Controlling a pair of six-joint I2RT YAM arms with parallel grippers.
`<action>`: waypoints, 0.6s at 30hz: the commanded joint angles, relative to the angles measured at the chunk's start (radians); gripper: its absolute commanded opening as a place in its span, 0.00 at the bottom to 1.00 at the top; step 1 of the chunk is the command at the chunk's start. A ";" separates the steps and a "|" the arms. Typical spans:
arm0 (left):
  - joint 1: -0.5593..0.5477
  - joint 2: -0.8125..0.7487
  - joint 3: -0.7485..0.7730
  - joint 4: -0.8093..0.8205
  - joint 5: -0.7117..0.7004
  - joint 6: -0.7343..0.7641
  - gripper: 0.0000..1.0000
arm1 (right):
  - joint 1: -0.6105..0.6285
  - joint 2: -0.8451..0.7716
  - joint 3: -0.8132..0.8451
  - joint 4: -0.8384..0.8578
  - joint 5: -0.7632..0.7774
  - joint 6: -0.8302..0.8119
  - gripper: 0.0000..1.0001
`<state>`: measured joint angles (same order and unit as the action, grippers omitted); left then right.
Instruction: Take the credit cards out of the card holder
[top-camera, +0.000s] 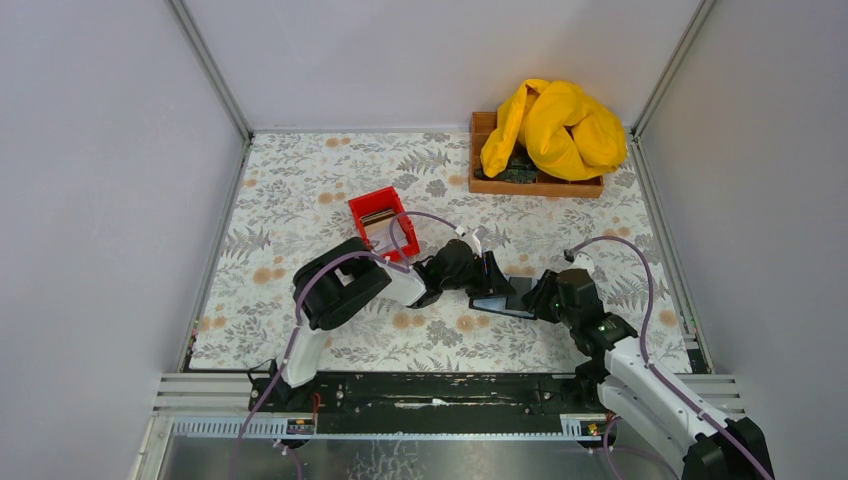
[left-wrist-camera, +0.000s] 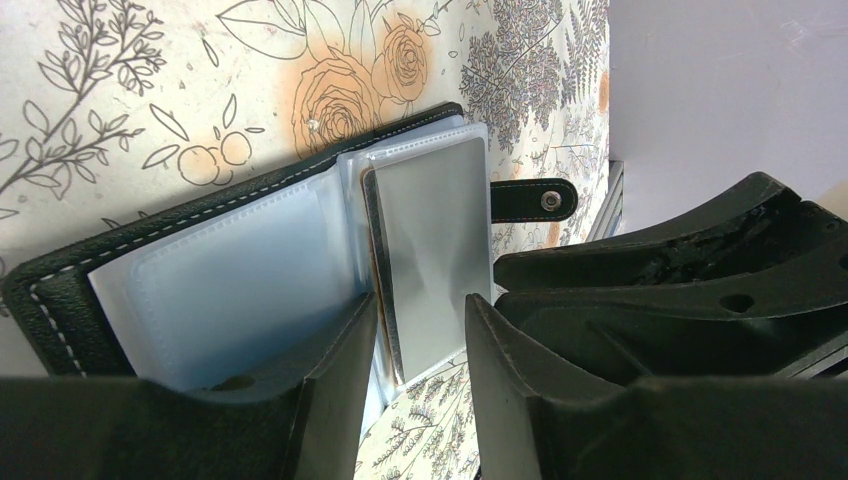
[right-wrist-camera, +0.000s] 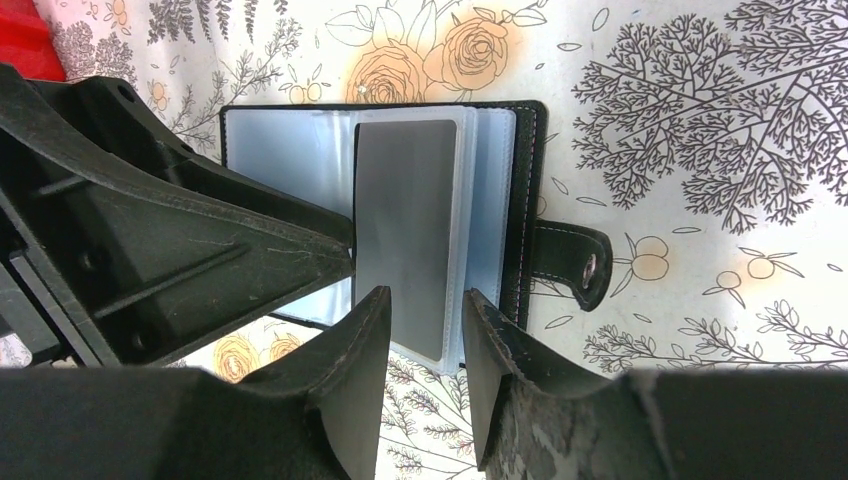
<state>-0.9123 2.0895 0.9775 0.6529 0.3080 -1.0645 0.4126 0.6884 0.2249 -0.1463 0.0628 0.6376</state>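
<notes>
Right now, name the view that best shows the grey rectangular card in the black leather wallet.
Right wrist: the grey card faces it squarely, almost whole. Left wrist shows it slanted and washed out. Top external shows it tiny between arms.

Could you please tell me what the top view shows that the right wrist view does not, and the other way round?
Only the top view: the wooden tray with a yellow cloth in it, at the back, just right of centre. Only the right wrist view: the snap strap. Both: the grey card, and the open holder lying on the floral table, with the left pincer and the right pincer at it.
</notes>
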 joint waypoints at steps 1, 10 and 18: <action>0.000 0.058 -0.016 -0.107 -0.013 0.026 0.46 | 0.005 0.005 0.010 0.011 0.014 0.006 0.40; 0.001 0.059 -0.022 -0.101 -0.007 0.023 0.46 | 0.006 -0.025 0.007 -0.019 0.082 0.045 0.41; 0.002 0.063 -0.019 -0.096 0.000 0.023 0.46 | 0.006 -0.025 0.002 0.003 0.040 0.022 0.41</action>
<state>-0.9104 2.0899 0.9775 0.6544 0.3145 -1.0645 0.4126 0.6712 0.2249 -0.1726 0.1116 0.6682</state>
